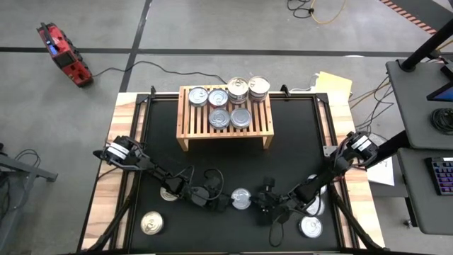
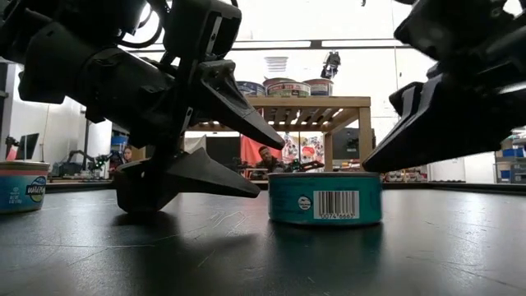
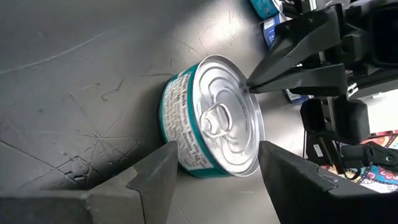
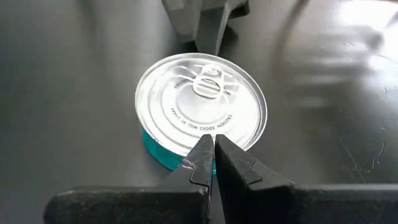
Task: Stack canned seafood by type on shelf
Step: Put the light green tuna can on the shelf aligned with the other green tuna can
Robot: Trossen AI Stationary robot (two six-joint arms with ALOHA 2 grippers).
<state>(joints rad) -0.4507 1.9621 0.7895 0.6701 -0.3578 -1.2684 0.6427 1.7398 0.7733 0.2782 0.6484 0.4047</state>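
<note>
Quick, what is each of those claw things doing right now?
Left end effector: open, fingers either side of the teal can, not gripping.
Right end effector: shut, empty, tips at that can's rim.

eight cans (image 1: pixel 228 104) on the shelf (image 1: pixel 185 127) — teal can (image 1: pixel 241 199) between both grippers.

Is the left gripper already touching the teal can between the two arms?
Apart. In the low view, bare mat shows between the left gripper and the teal can.
</note>
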